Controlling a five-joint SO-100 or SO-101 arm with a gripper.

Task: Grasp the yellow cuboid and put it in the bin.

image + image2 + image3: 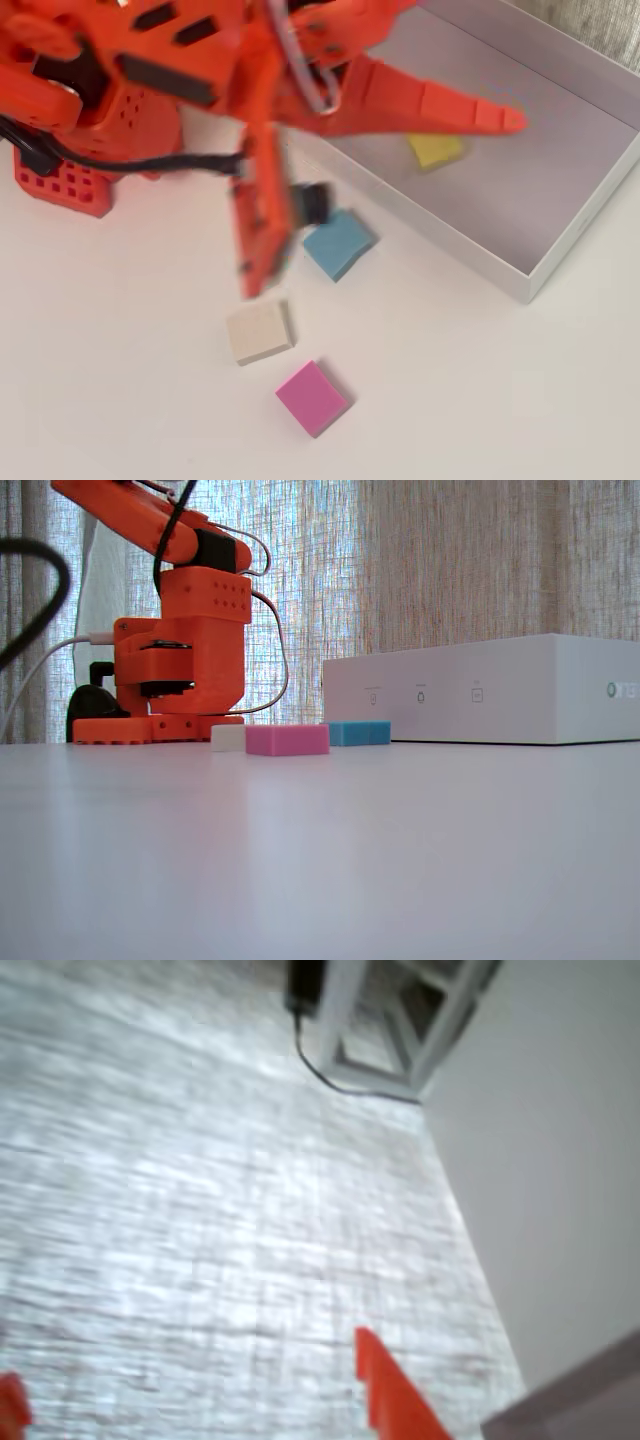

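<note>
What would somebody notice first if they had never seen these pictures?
Probably the big orange robot arm stretched across the top of the overhead view, its open end effector spread over the large shallow white cardboard bin. Next, the small flat yellow foam block lying on the bin's floor.

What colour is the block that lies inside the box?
Yellow block, on the box floor; clearest in the overhead view.

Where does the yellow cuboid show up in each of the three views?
Overhead view: the yellow cuboid lies on the floor of the bin, upper right of centre.
Fixed view: not visible; the bin's side wall hides its inside.
Wrist view: not in it.
Shared landmark: the bin, in overhead and fixed views.
</note>
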